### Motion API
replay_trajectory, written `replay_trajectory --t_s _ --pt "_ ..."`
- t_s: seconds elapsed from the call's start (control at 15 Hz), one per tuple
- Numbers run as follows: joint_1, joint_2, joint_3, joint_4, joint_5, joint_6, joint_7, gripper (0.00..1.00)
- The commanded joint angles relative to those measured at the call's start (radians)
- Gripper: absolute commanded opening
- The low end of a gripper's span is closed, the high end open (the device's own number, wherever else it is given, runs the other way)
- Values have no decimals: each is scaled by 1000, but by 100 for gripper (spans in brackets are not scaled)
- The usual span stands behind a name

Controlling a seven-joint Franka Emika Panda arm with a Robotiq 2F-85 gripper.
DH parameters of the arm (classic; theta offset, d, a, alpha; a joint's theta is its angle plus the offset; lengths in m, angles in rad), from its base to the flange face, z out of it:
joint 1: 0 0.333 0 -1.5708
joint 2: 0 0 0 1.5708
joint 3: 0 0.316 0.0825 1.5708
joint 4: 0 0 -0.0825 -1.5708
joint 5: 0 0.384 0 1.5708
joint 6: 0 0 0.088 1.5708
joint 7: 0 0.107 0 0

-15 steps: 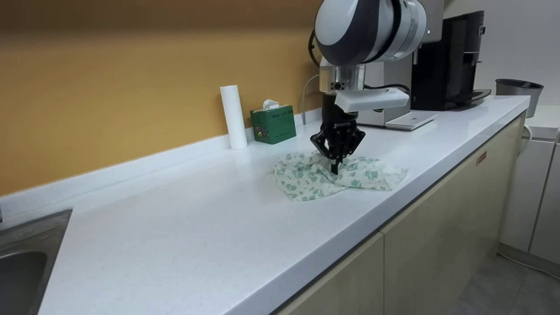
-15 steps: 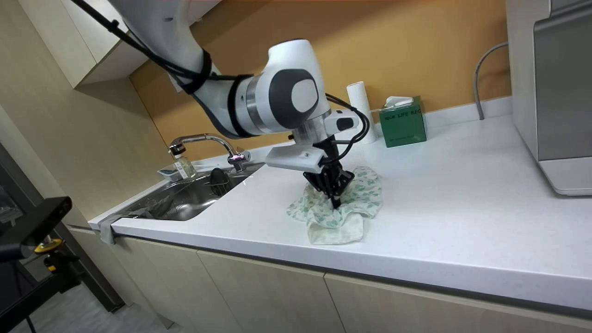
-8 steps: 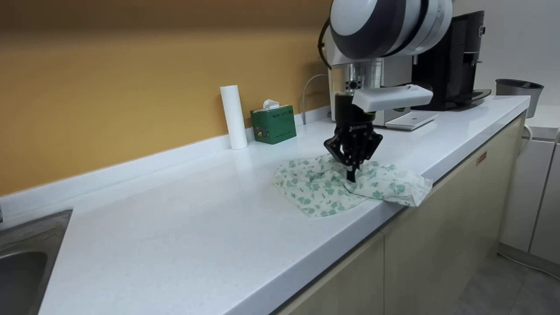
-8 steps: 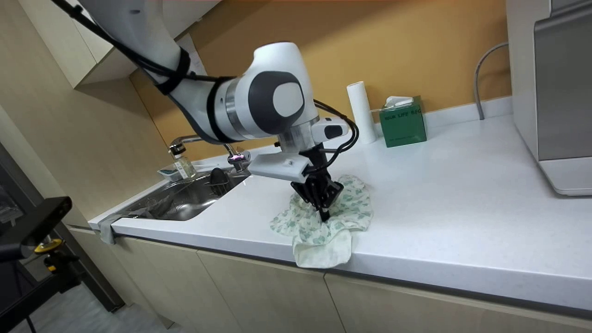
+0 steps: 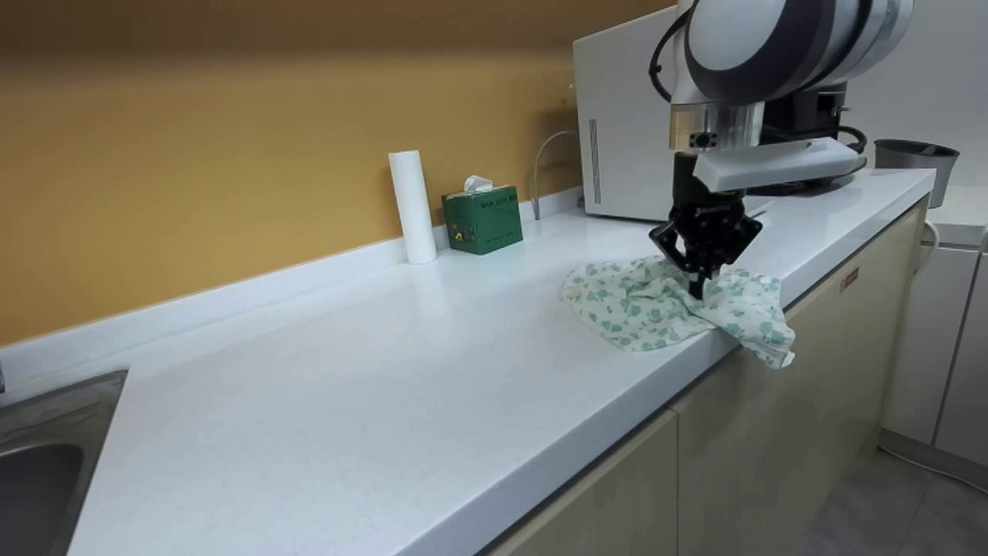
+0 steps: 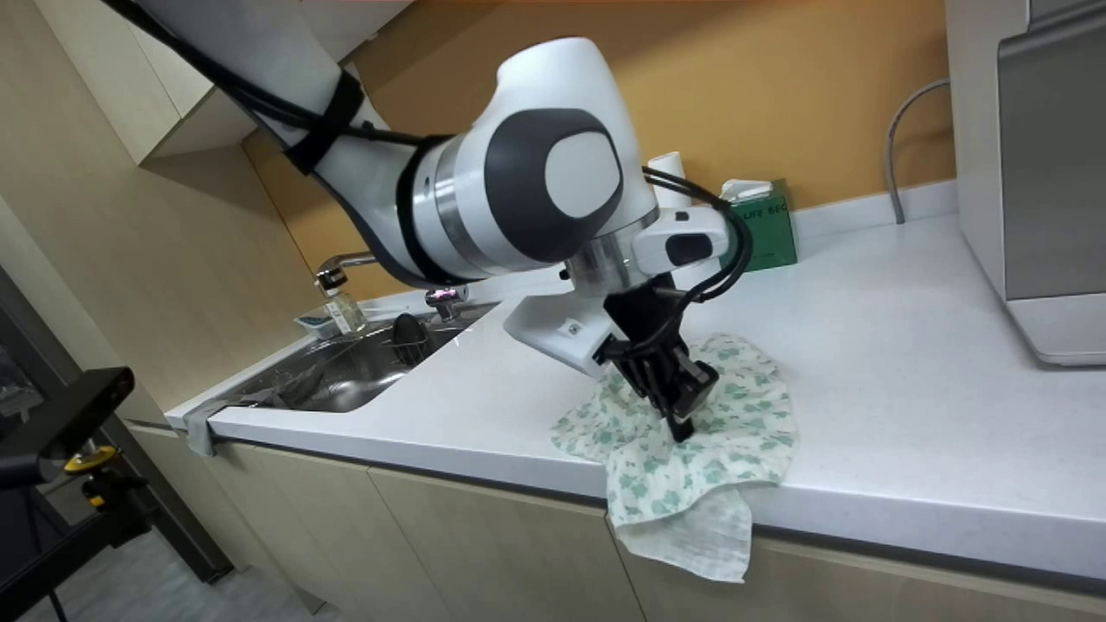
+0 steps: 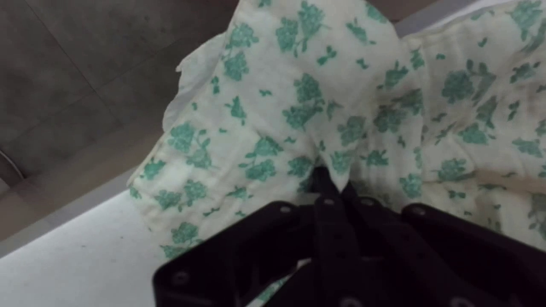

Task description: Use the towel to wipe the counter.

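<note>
Towel [image 6: 750, 416] lies on counter [image 6: 907, 389] beneath gripper [image 6: 681, 429], a fold in its grip, one end over the front edge. In an exterior view: sink [image 6: 347, 394] left of gripper; tissue box [image 6: 772, 231] behind, rightward; roll [image 6: 666, 164] behind; appliance [image 6: 1054, 181] far right.

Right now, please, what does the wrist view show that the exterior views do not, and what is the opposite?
Only the wrist view clearly shows a fold of the towel pinched in the pincer. Only the exterior views show the green tissue box, the white roll and the sink. All views share the towel reaching past the edge of the counter, with the floor below.
</note>
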Motion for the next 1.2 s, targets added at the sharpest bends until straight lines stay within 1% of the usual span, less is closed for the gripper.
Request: replay_trajectory --t_s 0.0,0.27,0.67,0.93,1.13 --pt "-21 89 -63 10 -45 72 114 1" --pt "-12 143 -85 88 -25 93 156 1" --pt "53 264 -109 280 -51 44 204 1" --pt "82 331 -87 413 -34 -18 182 1" --pt "107 402 -57 545 -25 -102 176 1"
